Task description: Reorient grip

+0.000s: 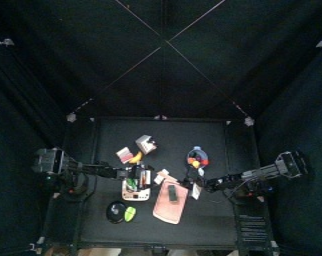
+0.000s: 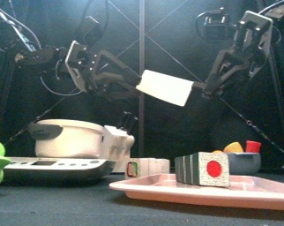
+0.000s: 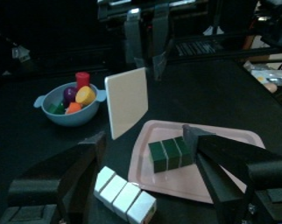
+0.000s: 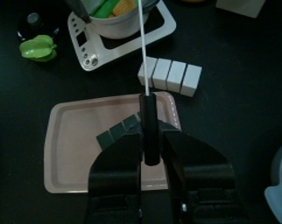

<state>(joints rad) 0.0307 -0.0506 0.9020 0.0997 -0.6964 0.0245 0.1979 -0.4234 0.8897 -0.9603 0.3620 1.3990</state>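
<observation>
A toy cleaver with a cream-white blade (image 2: 166, 87) hangs in mid-air above the table, tilted. My right gripper (image 2: 195, 88) is shut on the cleaver's black handle. In the right wrist view the blade (image 4: 144, 52) shows edge-on as a thin line rising from my shut right gripper (image 4: 144, 103). My left gripper (image 2: 124, 84) stands just left of the cleaver, and I cannot see it touching. In the left wrist view my left gripper (image 3: 146, 143) is wide open with nothing between its jaws. There the cleaver (image 3: 126, 101) stands ahead of it, held from above by the right gripper (image 3: 147, 54).
Below lies a pink tray (image 2: 156, 187) with a dark green block (image 2: 204, 168) on it. White segmented blocks (image 4: 172, 74) lie beside the tray. A toy induction cooker carries a white pot (image 2: 68, 137). A blue bowl of fruit (image 3: 52, 109) stands near the right arm.
</observation>
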